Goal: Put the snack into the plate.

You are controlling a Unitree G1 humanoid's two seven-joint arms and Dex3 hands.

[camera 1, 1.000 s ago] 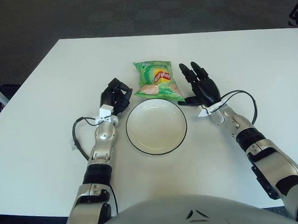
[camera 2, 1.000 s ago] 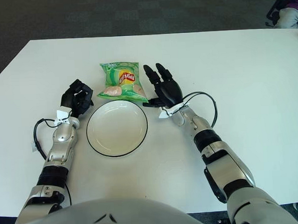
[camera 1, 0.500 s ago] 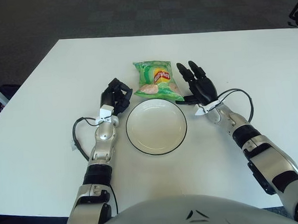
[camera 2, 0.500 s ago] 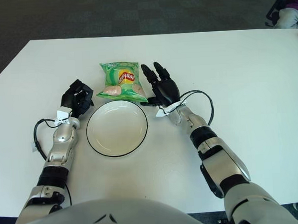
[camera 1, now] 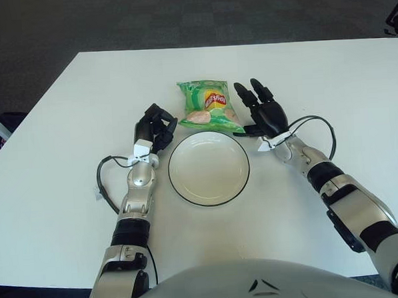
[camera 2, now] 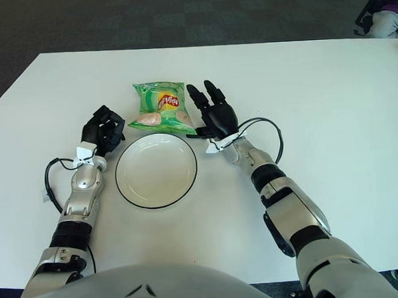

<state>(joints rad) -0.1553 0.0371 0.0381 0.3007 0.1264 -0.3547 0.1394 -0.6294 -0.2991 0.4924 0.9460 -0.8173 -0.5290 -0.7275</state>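
A green snack bag (camera 1: 209, 106) lies flat on the white table, just behind a round white plate (camera 1: 209, 172) with a dark rim. Nothing is in the plate. My right hand (camera 1: 260, 112) stands against the bag's right edge with its fingers stretched forward and spread. Its thumb reaches toward the bag's near right corner, and the hand holds nothing. My left hand (camera 1: 152, 128) shows just left of the plate, fingers curled in, holding nothing.
The white table (camera 1: 315, 69) stretches wide on both sides and behind the bag. Black cables loop beside my left wrist (camera 1: 104, 184) and right wrist (camera 1: 321, 126). Dark carpet lies beyond the table's far edge.
My right hand has slid slightly left and forward, staying right up against the bag's right edge. The left hand, plate and bag stay about where they were.
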